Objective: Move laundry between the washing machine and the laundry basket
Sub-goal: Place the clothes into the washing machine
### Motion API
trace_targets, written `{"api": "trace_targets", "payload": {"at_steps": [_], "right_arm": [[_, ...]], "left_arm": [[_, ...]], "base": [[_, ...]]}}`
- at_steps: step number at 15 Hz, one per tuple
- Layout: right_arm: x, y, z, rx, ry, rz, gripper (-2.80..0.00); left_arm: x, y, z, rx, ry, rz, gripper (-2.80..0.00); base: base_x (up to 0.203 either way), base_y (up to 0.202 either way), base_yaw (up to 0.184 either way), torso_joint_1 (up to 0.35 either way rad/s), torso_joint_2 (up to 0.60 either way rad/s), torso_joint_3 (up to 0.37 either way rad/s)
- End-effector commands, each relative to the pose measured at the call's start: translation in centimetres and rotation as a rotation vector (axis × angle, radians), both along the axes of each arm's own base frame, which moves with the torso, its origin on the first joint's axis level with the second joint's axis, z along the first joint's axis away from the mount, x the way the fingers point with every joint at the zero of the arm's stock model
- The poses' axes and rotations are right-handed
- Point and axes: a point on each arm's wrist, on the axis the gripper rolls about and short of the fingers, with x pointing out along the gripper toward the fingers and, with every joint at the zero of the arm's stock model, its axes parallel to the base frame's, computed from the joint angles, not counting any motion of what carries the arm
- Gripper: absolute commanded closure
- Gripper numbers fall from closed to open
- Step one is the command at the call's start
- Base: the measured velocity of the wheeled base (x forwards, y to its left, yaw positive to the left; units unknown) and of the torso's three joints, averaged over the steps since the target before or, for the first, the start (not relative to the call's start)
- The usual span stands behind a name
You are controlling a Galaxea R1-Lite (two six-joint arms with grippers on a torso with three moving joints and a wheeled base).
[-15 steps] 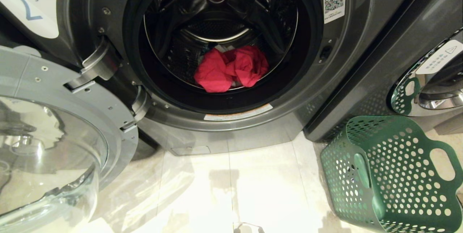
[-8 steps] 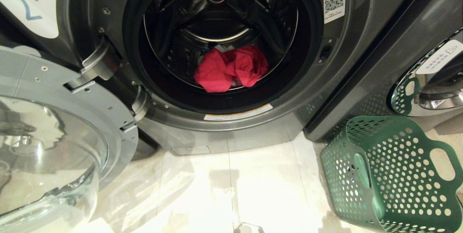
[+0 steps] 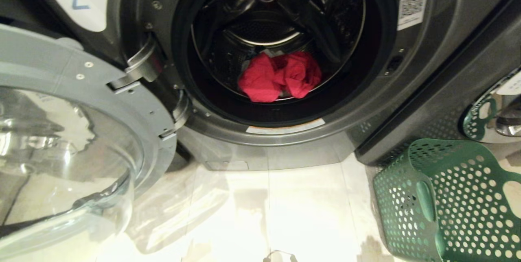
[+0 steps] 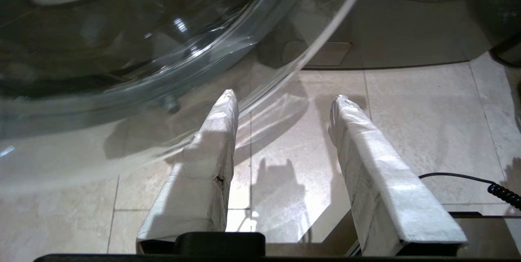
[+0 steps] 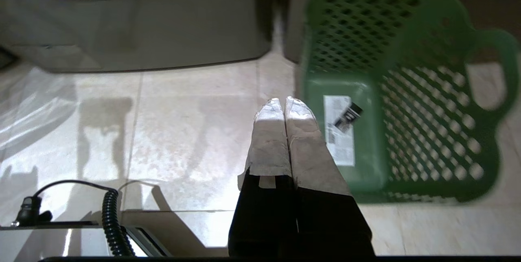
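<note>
The red-pink laundry [image 3: 280, 77] lies crumpled low in the washing machine [image 3: 366, 103] drum, probably light, limp and easiest pinched at a raised fold, while the left hand [image 4: 285, 103] is parted and empty and the right hand [image 5: 284, 109] is closed and empty.

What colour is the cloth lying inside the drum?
Red-pink laundry; the head view shows it best.

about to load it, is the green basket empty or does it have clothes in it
Empty of clothes. The right wrist view looks straight into the green laundry basket: only a paper label lies on its floor, and the red garment sits in the washer drum.
</note>
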Motion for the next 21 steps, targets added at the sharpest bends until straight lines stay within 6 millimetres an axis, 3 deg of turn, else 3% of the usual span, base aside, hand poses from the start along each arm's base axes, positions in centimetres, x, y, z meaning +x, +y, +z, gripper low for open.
{"api": "trace_targets", "payload": {"at_steps": [1,7,21], "right_arm": [[0.0,0.0,0.01,0.0,-0.001,0.001,0.0],[0.0,-0.01,0.01,0.0,-0.001,0.002,0.0],[0.0,0.0,0.01,-0.005,-0.001,0.003,0.0]], "left_arm": [[0.0,0.0,0.03,0.0,0.0,0.001,0.0],[0.0,0.0,0.03,0.0,0.0,0.001,0.0],[0.01,0.0,0.01,-0.002,0.001,0.001,0.0]], "base": [[0.001,-0.005,0.196,-0.001,0.0,-0.002],[0.002,-0.007,0.172,0.002,0.0,0.003],[0.0,0.0,0.0,0.0,0.0,0.0]]}}
